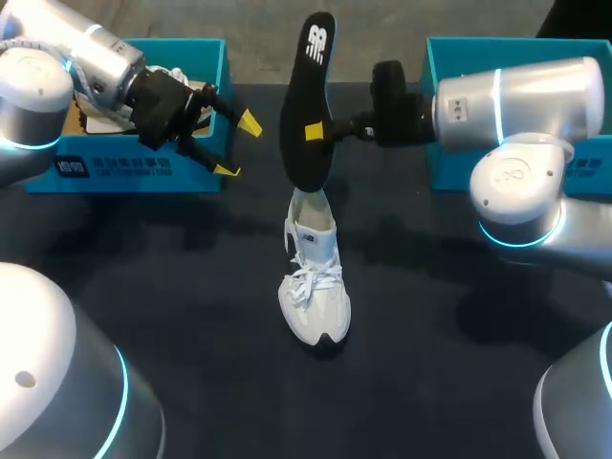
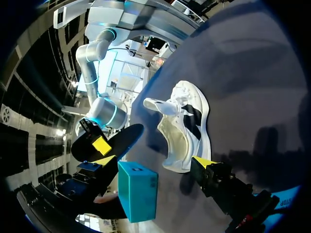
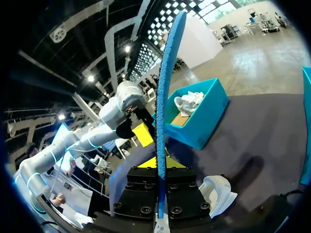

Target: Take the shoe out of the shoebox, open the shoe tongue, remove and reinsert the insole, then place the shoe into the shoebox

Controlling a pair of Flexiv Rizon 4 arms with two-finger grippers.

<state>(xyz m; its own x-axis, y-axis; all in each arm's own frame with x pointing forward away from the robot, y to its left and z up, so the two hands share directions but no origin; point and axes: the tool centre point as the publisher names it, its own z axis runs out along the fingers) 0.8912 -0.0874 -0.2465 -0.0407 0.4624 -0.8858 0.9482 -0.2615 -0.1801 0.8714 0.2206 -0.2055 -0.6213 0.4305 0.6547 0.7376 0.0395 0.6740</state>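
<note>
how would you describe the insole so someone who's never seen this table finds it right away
On the dark table, find the white shoe standing in the middle. Right above its heel end the right tool is shut on the insole, holding it upright in the air. It is the only long, flat, black piece, with a white logo near its top.

You are working in a robotics lab, not a home or a shop; your left arm (image 1: pixel 96 57) and right arm (image 1: pixel 516 105) are silver machines with glowing cyan rings at the joints; they flank a worktop (image 1: pixel 191 382) draped in plain dark cloth; staged on it are a teal left shoebox (image 1: pixel 124 172), a matching right shoebox (image 1: pixel 449 143) and one white shoe (image 1: pixel 314 287) between them.
</note>
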